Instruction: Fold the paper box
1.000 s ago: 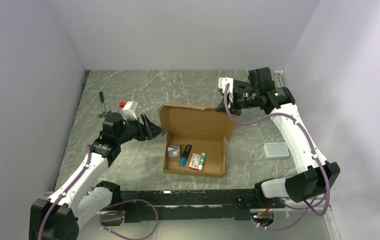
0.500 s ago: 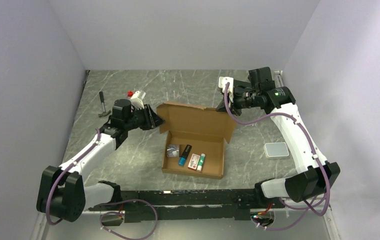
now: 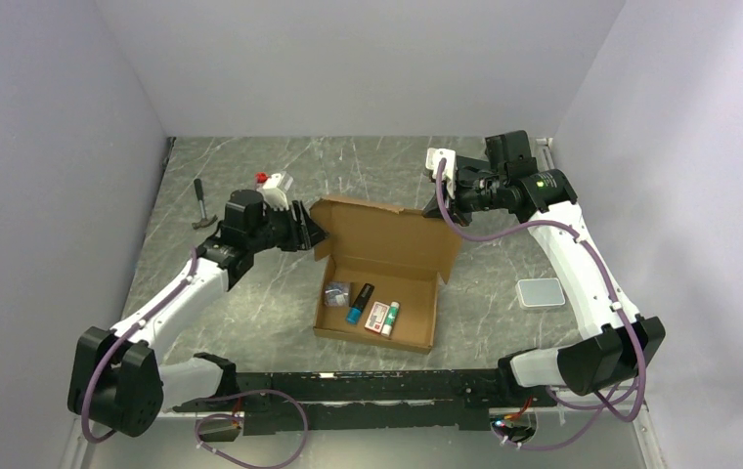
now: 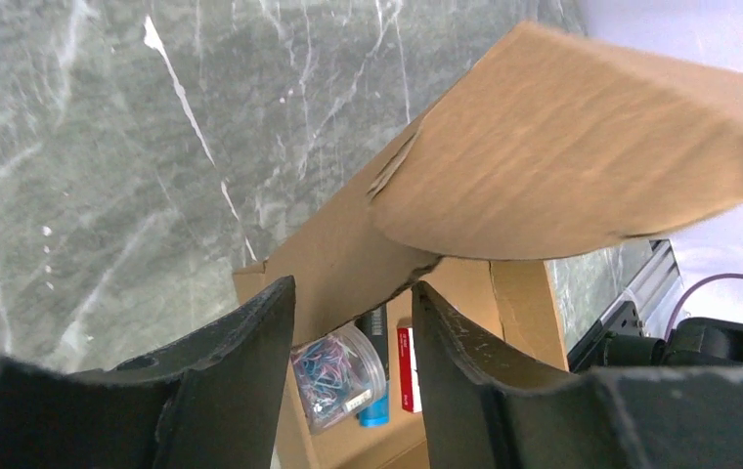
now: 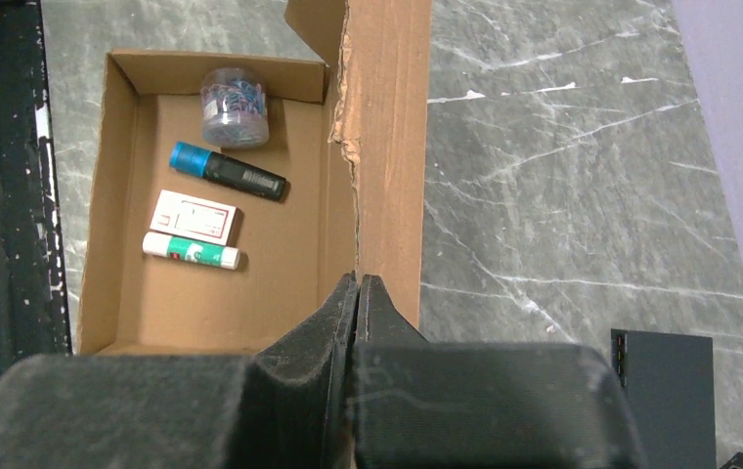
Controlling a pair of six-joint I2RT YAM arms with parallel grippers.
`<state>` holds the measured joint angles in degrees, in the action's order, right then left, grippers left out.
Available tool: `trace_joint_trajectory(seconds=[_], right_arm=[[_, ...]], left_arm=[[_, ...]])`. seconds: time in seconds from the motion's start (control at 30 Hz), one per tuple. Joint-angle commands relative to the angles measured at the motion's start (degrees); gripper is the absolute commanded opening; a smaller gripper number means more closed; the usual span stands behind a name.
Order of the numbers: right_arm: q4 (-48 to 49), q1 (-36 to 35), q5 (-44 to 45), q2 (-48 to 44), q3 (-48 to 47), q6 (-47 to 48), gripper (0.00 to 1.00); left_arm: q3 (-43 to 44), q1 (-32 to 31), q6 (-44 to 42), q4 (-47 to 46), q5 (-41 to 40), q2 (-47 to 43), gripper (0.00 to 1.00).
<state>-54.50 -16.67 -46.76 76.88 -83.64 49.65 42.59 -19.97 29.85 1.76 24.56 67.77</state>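
The left gripper (image 4: 353, 293) is closing in on the paper box (image 3: 382, 234) lid's left flap, fingers apart astride it. The right gripper (image 5: 358, 285) is clamping its fingers on the opposite corner, readying the fold.

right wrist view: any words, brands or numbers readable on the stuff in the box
nothing legible anywhere
pack: red print, too small to read
glue stick: green label, blurred
jar: label too small
marker, box: no print visible
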Motion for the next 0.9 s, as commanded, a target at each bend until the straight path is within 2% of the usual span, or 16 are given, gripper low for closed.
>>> trace_joint_trajectory(seconds=[0.0, 0.17, 0.27, 0.37, 0.43, 0.5, 0.57, 0.6, 0.73, 0.87], right_arm=[[-1.8, -0.6, 0.4, 0.2, -1.1, -1.1, 0.0], [-1.8, -0.6, 0.6, 0.4, -1.3, -1.2, 0.0], [-1.8, -0.6, 0.6, 0.6, -1.3, -1.4, 0.0], [-1.7, -0.7, 0.6, 0.7, -1.5, -1.6, 0.0], [-1.7, -0.6, 0.5, 0.9, -1.7, -1.9, 0.0], [-1.4, -0.7, 0.4, 0.8, -1.8, -2.7, 0.02], [-0.6, -0.6, 0.3, 0.8, -1.8, -4.3, 0.15], [-0.1, -0.6, 0.4, 0.8, -1.9, -5.5, 0.25], [1.6, 1.0, 0.1, 0.4, -3.0, -11.8, 0.55], [4.9, 6.5, -3.1, -2.6, -1.2, -18.1, 0.75]], left_arm=[[6.3, -0.1, -3.9, 5.2, -3.7, -2.0, 0.52], [10.4, -0.2, -5.9, 9.5, -3.2, -0.2, 0.43], [10.8, -0.2, -5.6, 9.0, -2.5, 0.2, 0.34], [11.2, -0.2, -5.5, 8.6, -1.7, 0.4, 0.19], [11.7, -0.1, -5.8, 9.0, -1.2, 0.7, 0.02], [11.8, -0.2, -6.0, 9.5, -1.5, 0.7, 0.0], [11.0, -0.2, -6.0, 8.8, -2.2, 0.2, 0.0], [10.5, -0.1, -5.9, 8.3, -2.6, -0.4, 0.0], [8.4, -0.2, -6.5, 6.4, -4.1, -2.2, 0.0], [7.1, -0.2, -7.2, 4.8, -5.1, -3.7, 0.0]])
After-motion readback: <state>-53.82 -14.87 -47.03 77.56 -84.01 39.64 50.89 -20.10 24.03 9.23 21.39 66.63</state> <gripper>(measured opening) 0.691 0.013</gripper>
